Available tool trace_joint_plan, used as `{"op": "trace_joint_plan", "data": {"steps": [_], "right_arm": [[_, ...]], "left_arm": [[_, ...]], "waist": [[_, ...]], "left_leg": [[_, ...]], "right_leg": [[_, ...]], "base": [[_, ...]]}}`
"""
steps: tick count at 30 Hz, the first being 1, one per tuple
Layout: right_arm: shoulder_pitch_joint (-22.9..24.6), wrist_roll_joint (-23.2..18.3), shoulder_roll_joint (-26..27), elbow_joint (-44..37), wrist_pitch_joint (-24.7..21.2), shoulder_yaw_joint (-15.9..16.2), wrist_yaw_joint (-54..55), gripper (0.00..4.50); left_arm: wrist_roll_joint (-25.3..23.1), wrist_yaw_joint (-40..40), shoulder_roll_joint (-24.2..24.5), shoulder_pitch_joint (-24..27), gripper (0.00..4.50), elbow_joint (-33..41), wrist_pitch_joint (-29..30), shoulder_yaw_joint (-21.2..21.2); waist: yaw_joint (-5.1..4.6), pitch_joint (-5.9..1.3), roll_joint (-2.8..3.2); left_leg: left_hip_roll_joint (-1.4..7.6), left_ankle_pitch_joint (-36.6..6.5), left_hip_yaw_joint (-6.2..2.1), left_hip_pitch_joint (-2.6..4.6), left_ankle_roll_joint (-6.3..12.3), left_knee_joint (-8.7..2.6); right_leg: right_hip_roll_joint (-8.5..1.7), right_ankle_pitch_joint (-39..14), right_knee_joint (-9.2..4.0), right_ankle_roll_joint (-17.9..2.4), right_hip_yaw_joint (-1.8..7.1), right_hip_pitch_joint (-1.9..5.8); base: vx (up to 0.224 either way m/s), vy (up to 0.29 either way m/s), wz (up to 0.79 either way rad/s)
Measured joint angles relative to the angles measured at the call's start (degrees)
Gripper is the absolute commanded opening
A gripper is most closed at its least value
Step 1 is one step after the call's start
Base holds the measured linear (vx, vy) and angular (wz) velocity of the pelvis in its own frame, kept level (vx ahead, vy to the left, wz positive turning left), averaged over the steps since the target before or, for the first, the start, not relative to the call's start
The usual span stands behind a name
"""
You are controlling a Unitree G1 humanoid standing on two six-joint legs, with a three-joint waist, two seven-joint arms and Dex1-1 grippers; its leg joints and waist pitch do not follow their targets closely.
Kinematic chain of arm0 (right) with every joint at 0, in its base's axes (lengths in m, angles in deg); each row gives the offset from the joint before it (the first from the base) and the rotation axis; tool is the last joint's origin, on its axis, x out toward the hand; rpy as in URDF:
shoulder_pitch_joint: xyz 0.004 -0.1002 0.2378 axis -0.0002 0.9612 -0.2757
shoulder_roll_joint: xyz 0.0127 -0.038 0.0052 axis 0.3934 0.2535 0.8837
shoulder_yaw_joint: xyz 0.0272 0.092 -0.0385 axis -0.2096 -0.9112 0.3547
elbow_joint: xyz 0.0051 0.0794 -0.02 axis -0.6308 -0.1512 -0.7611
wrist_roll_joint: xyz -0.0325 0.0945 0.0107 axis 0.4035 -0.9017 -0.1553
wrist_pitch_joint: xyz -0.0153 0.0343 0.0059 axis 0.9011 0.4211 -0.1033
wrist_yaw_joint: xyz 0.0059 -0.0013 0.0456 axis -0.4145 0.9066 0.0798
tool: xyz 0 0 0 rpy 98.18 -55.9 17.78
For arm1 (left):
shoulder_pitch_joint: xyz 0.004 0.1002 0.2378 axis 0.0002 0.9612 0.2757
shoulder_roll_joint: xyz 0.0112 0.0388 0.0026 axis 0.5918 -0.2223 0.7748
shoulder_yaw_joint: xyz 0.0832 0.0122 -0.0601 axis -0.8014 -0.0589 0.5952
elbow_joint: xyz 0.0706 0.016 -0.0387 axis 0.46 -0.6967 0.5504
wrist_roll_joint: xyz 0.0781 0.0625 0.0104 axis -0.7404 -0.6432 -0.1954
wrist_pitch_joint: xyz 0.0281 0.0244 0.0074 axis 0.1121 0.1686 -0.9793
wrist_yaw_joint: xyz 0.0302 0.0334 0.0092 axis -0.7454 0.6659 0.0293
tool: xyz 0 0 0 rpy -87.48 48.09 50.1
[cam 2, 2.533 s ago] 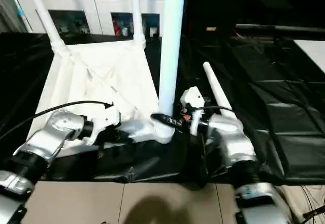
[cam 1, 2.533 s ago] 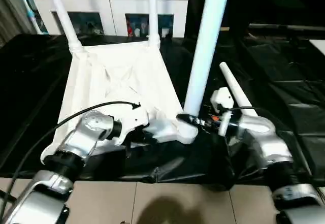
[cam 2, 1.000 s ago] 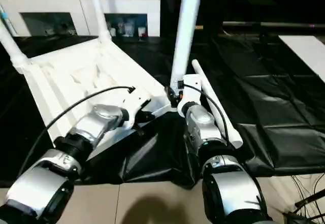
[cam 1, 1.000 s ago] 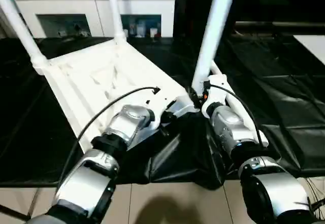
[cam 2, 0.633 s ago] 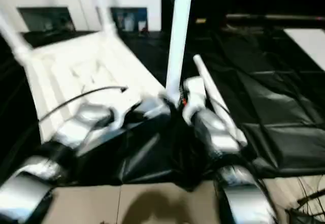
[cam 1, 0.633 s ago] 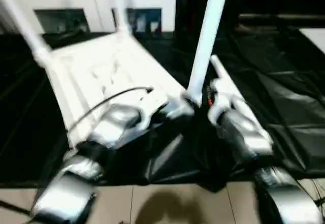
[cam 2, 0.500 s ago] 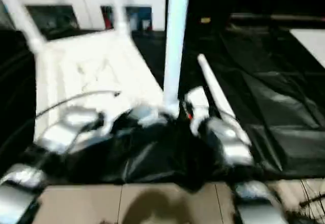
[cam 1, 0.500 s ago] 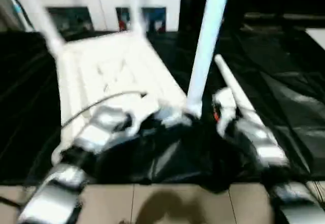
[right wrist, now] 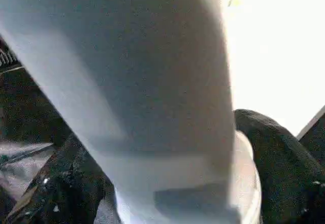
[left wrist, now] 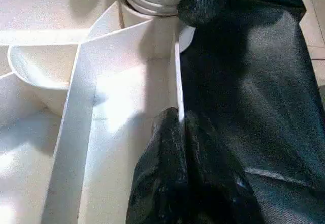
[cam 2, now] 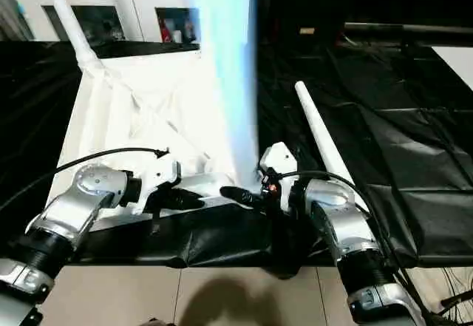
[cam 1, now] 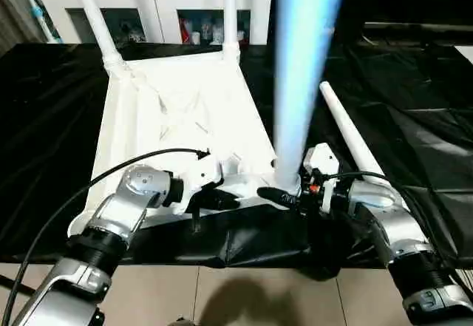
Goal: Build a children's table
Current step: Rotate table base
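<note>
1. The left gripper (cam 1: 222, 202) has its two black fingers (left wrist: 170, 148) pressed together on the thin near edge wall of the white plastic ribbed tabletop (cam 1: 185, 119), which lies upside down on the black plastic sheet (cam 1: 399, 126)
2. The right gripper (cam 1: 284, 193) sits at the near right corner of the tabletop, its black fingers (right wrist: 277, 148) spread on either side of the base of the upright white tube leg (cam 1: 299, 82); whether they press on it I cannot tell
3. That upright white tube leg stands in the round corner socket (right wrist: 203, 198) at the near right corner of the tabletop and rises out of the top of the head views
4. A loose long white tapered tube leg (cam 1: 351, 137) lies flat on the black plastic sheet just right of the tabletop, its thin end pointing away
5. At the far corners of the tabletop two more legs stand upright: the far left leg (cam 1: 92, 19) and the far right leg (cam 1: 230, 8)
6. Beyond the tabletop stands a white cabinet with glass doors (cam 1: 159, 1)
</note>
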Motion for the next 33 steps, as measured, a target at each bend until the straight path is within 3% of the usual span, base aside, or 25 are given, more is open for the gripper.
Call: {"op": "trace_joint_plan", "data": {"steps": [2, 4, 9, 18, 22, 23, 24, 29, 33], "right_arm": [[0.0, 0.0, 0.0, -0.1, -0.5, 0.0, -0.1, 3.76], [0.0, 0.0, 0.1, -0.1, -1.1, -0.1, 0.0, 3.41], [0.0, -0.3, 0.3, -0.1, -2.2, -0.6, 0.4, 3.02], [1.3, -1.5, 1.5, -0.1, -2.1, -1.9, 1.8, 2.90], [1.4, -2.8, 3.2, 0.0, -2.1, -4.2, 4.0, 2.90], [1.2, -3.8, 4.1, 0.3, -2.2, -5.3, 4.8, 2.90], [0.8, -4.8, 5.0, 0.3, -2.5, -6.4, 5.7, 2.90], [-2.7, -9.0, 6.3, -0.2, -3.1, -10.8, 9.0, 2.90], [-2.2, -8.8, 6.0, -3.6, -5.2, -10.2, 9.0, 2.90]], "left_arm": [[0.0, -0.2, 0.1, 0.0, 0.00, 0.0, 0.0, 0.0], [0.0, -0.3, 0.1, 0.0, 0.00, 0.0, 0.0, 0.0], [0.1, -0.5, 0.2, 0.1, 0.00, 0.0, 0.0, 0.0], [-0.2, 0.1, 0.2, 0.1, 0.00, -0.2, -0.5, 0.0], [-1.0, 2.1, -0.6, -0.5, 0.00, -1.8, -2.9, 0.0], [-1.1, 3.4, -1.3, -1.0, 0.44, -2.8, -3.6, 0.1], [-0.9, 4.3, -1.9, -1.4, 0.44, -3.7, -3.5, 0.8], [10.1, 5.2, -5.7, -5.6, 0.83, -0.2, 0.4, 10.3], [19.9, 7.4, -9.6, -9.3, 1.26, 1.5, 7.4, 17.7]], "waist": [[0.01, 0.00, 0.00], [0.02, 0.00, 0.00], [0.04, 0.00, 0.00], [0.03, 0.00, 0.01], [0.01, 0.02, 0.08], [-0.02, 0.04, 0.11], [-0.06, 0.08, 0.17], [-0.14, 0.14, 0.18], [-0.05, 0.14, 0.17]], "left_leg": [[0.01, 0.0, 0.00, -0.01, 0.01, 0.05], [0.01, 0.0, 0.00, -0.02, 0.01, 0.10], [0.03, 0.0, -0.01, -0.04, 0.01, 0.27], [0.04, 0.0, -0.03, -0.08, 0.01, 0.49], [0.05, 0.0, -0.07, -0.06, 0.00, 0.75], [0.05, 0.0, -0.07, -0.06, -0.03, 0.83], [0.05, -0.1, -0.08, -0.06, -0.08, 0.90], [0.06, -0.2, -0.09, 0.06, -0.31, 1.13], [0.02, -0.2, -0.09, 0.07, -0.31, 1.15]], "right_leg": [[0.00, 0.0, 0.03, 0.0, 0.00, 0.00], [0.00, 0.0, 0.07, 0.0, 0.00, 0.00], [0.00, 0.0, 0.19, 0.0, 0.00, 0.00], [0.00, 0.0, 0.33, 0.0, 0.03, 0.00], [-0.01, 0.0, 0.60, 0.0, 0.04, 0.00], [-0.01, 0.0, 0.68, 0.0, 0.05, 0.00], [-0.02, 0.1, 0.75, 0.1, 0.07, -0.01], [-0.02, 0.1, 1.05, 0.0, 0.14, 0.04], [0.00, 0.1, 1.06, 0.0, 0.12, 0.07]], "base": [[0.000, 0.000, 0.00], [0.000, 0.000, 0.00], [0.000, 0.000, 0.00], [0.000, 0.000, 0.00], [0.000, 0.000, 0.00], [0.000, 0.000, 0.00], [0.000, 0.000, 0.00], [0.000, 0.000, 0.00], [0.000, 0.000, 0.00]]}}
